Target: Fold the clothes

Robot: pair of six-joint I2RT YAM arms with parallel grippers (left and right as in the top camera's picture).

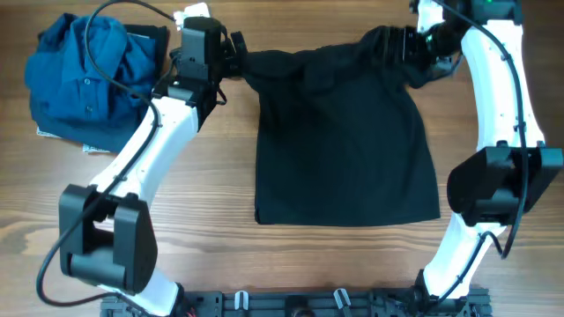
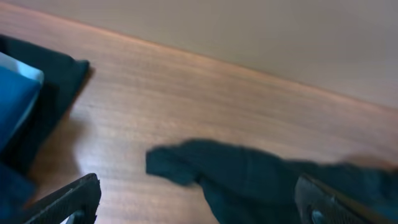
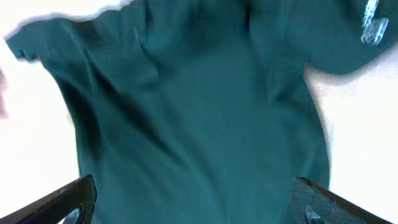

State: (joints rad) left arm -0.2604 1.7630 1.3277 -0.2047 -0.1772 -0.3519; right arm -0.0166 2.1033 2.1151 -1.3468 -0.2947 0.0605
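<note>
The black shirt (image 1: 344, 141) lies spread on the wooden table with its hem toward the front and no logo showing. Both sleeves at the far edge are bunched. My left gripper (image 1: 233, 55) is at the left sleeve, and in the left wrist view its jaws (image 2: 205, 208) are wide open over the black sleeve cloth (image 2: 249, 180). My right gripper (image 1: 407, 44) is at the right sleeve. In the right wrist view its jaws (image 3: 199, 205) are wide open well above the shirt (image 3: 199, 124), holding nothing.
A crumpled blue button-up shirt (image 1: 84, 75) lies at the far left on a dark folded cloth (image 1: 148, 40); both show at the left edge of the left wrist view (image 2: 12, 106). Bare wood (image 1: 211, 176) surrounds the black shirt.
</note>
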